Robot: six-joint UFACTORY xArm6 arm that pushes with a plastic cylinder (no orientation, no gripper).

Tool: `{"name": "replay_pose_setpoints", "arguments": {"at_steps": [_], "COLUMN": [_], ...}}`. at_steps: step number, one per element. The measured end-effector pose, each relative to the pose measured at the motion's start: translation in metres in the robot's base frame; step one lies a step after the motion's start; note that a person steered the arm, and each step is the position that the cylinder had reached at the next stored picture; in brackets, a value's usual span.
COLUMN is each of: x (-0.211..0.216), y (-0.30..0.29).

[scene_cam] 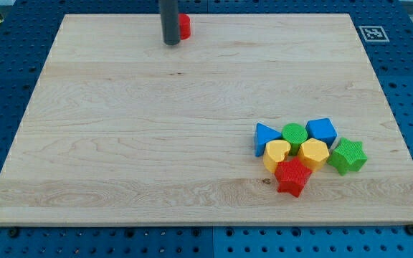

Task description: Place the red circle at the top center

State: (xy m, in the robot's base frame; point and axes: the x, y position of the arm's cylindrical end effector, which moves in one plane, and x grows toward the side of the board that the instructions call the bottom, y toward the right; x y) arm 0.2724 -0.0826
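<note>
Red circle block (184,26) sits at the wooden board's (192,158) top edge, slightly left of centre, touching my tip (171,43) on its right. You see the dark rod holds nothing, only presses beside it. Judged nearly done: a short nudge rightward remains. No containers present. Seven other blocks cluster (308,152) well apart, lower right.
</note>
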Motion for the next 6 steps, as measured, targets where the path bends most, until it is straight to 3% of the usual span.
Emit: {"name": "replay_pose_setpoints", "arguments": {"at_steps": [5,6], "x": [-0.030,0.019], "y": [0.025,0.026]}}
